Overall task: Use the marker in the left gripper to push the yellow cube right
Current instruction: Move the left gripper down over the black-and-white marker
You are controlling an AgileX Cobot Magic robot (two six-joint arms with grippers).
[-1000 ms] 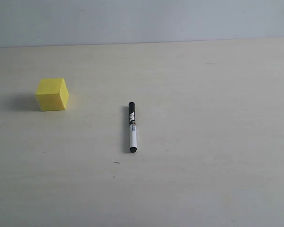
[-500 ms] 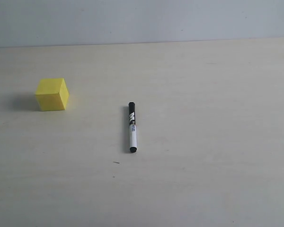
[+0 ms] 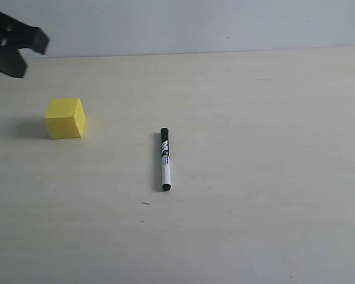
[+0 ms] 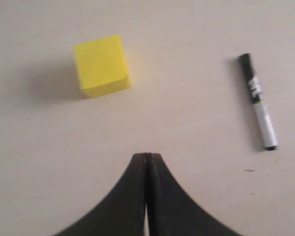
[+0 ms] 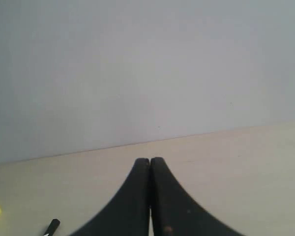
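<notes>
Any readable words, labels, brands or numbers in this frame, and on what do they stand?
On the marker: black lettering on the white barrel, too small and blurred to read.
On the yellow cube: none.
No other text shows in any view.

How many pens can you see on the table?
1. The marker lies flat on the table, to the right of the yellow cube in the exterior view, touching nothing.
</notes>
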